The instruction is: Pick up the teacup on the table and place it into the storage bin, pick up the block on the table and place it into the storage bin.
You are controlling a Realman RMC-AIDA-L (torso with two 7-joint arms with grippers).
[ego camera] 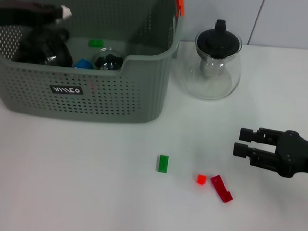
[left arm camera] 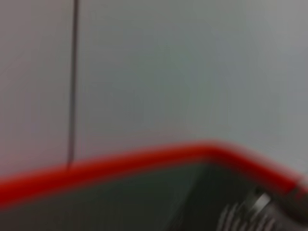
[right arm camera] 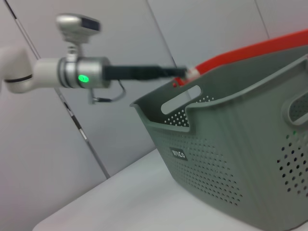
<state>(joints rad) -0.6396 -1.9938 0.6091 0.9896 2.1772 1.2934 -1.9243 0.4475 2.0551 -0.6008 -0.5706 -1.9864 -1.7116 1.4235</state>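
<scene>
Red blocks [ego camera: 221,188] lie nearest, just below the right gripper [ego camera: 238,141], whose fingers stand slightly parted, empty; bin [ego camera: 144,102] well left; left gripper [right arm camera: 185,72] over it, state unclear; descend squarely, grip across the narrow sides.

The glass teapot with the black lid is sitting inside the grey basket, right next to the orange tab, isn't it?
Not quite. The glass teapot with the black lid is not inside the grey basket. It stands on the white table outside the basket, next to the corner with the orange tab. The head view shows this.
</scene>
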